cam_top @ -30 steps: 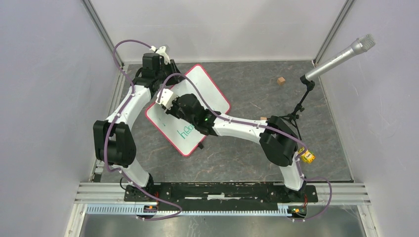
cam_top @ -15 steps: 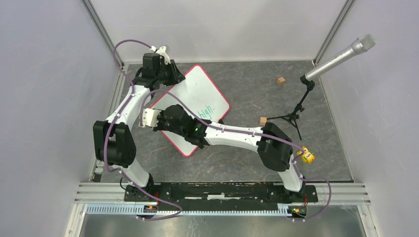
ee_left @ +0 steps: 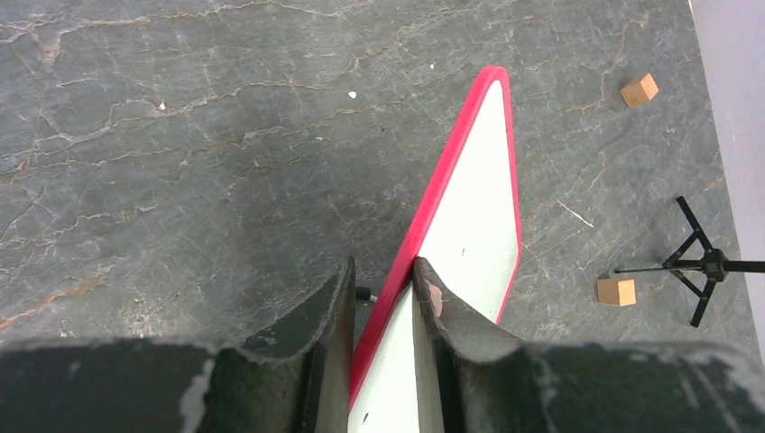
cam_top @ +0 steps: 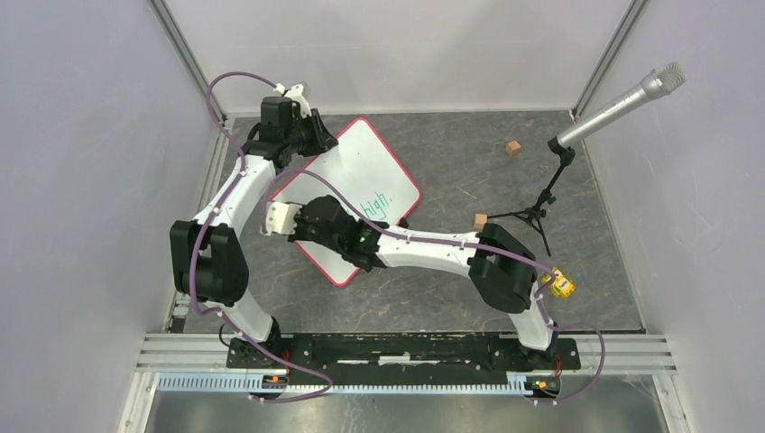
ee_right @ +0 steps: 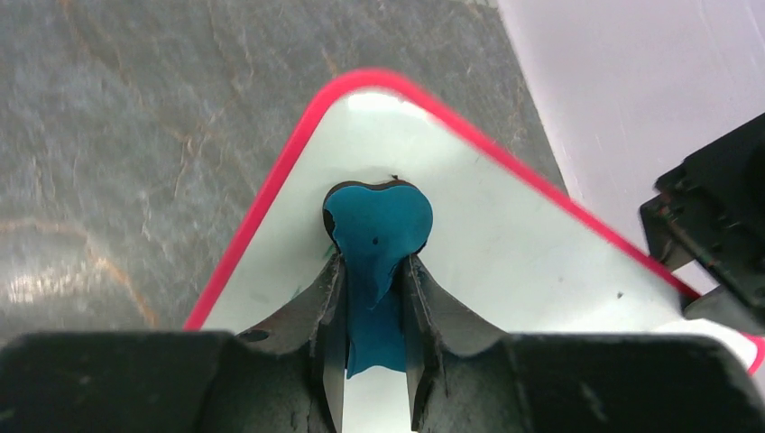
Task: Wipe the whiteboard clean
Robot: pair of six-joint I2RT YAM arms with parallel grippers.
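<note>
The whiteboard [cam_top: 365,162], white with a thin red rim, lies skewed on the dark table and bears the green word "high." [cam_top: 377,203]. My left gripper [cam_top: 317,142] is at its far left edge. In the left wrist view that gripper [ee_left: 383,281] is shut on the red rim of the whiteboard [ee_left: 474,216], one finger on each side. My right gripper [cam_top: 290,219] is over the board's left corner, reaching across its lower half. The right wrist view shows this gripper [ee_right: 374,266] shut on a blue eraser cloth [ee_right: 379,221], which is pressed against the whiteboard [ee_right: 514,244].
A microphone [cam_top: 622,101] on a small black tripod [cam_top: 534,215] stands at the right. Two wooden cubes [cam_top: 513,147] [cam_top: 481,220] lie near it. A yellow packet lies by the right arm's elbow. Grey walls and metal posts enclose the table.
My right gripper has swept with the blue cloth from the board's middle toward its left corner. "high." has come into view, and the arm now covers the lower writing. The left gripper has kept still.
</note>
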